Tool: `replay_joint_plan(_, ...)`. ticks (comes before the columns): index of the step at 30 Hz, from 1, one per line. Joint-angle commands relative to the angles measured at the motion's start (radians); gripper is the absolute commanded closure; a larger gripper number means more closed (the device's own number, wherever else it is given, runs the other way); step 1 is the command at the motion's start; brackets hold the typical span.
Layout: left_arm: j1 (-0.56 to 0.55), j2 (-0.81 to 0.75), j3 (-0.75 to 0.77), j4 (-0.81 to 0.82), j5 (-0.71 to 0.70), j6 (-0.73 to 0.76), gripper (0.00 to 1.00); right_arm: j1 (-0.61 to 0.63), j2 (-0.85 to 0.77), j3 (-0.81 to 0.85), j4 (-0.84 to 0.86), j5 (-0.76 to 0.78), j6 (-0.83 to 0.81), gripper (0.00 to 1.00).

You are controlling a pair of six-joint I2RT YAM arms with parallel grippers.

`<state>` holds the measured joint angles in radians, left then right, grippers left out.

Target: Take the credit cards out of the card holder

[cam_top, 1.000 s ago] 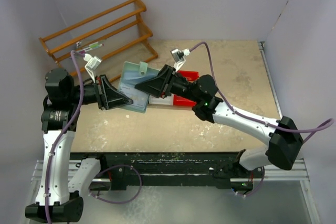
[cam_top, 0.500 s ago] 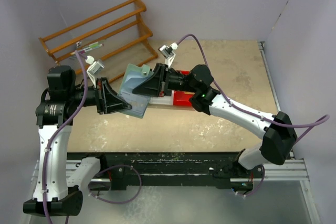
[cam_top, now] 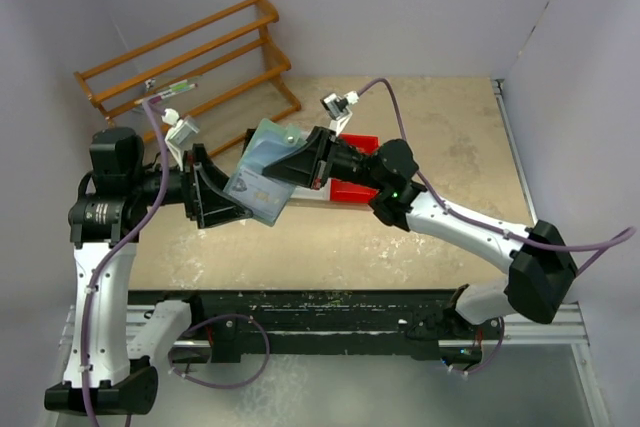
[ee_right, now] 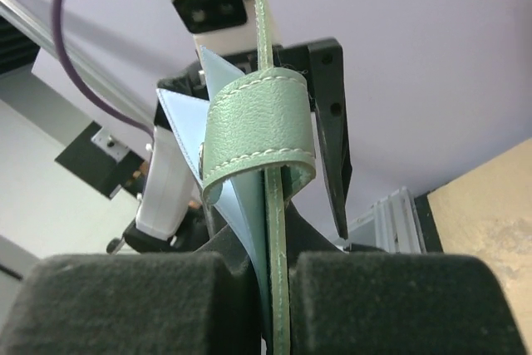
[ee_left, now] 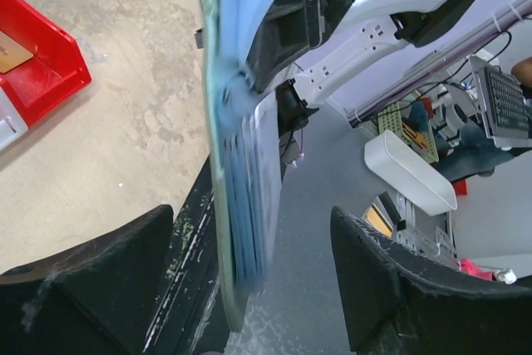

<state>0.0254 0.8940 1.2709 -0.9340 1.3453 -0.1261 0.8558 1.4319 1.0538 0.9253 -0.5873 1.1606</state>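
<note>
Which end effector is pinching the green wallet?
The right end effector: it clamps the card holder, while the left end effector stands open around it.

A fixed camera above and behind both arm bases looks down over the whole table (cam_top: 450, 147). The left wrist camera looks, at very close range, past its own fingers (ee_left: 91, 288) toward the table's near edge. The right wrist camera, closer still, tilts up toward the wall. All three views share the card holder (cam_top: 265, 172), which both wrist cameras see edge-on.
</note>
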Motion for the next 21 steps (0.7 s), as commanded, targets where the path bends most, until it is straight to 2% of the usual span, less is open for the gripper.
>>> replay_joint_plan(1, 0.002, -0.054, -0.073, 0.246, 0.034, -0.231, 0.2, 0.018, -0.08, -0.028, 0.143, 0.19, 0.009, 1.0)
replay_joint_plan(5, 0.002, -0.118, -0.173, 0.64, 0.014, -0.644, 0.16, 0.061, -0.064, -0.016, 0.125, 0.285, -0.01, 1.0)
replay_joint_plan(6, 0.002, -0.125, -0.187, 0.74, 0.0, -0.713, 0.14, 0.076, -0.058, -0.014, 0.125, 0.306, -0.016, 1.0)
replay_joint_plan(7, 0.002, -0.126, -0.186, 0.771, -0.016, -0.751, 0.13, 0.087, -0.054, -0.01, 0.12, 0.328, -0.018, 1.0)
replay_joint_plan(12, 0.002, -0.12, -0.166, 0.77, -0.086, -0.777, 0.16, 0.135, -0.042, -0.023, 0.179, 0.449, -0.016, 1.0)
replay_joint_plan(21, 0.006, -0.145, -0.174, 0.762, -0.121, -0.806, 0.31, 0.191, -0.036, -0.076, 0.308, 0.631, -0.003, 1.0)
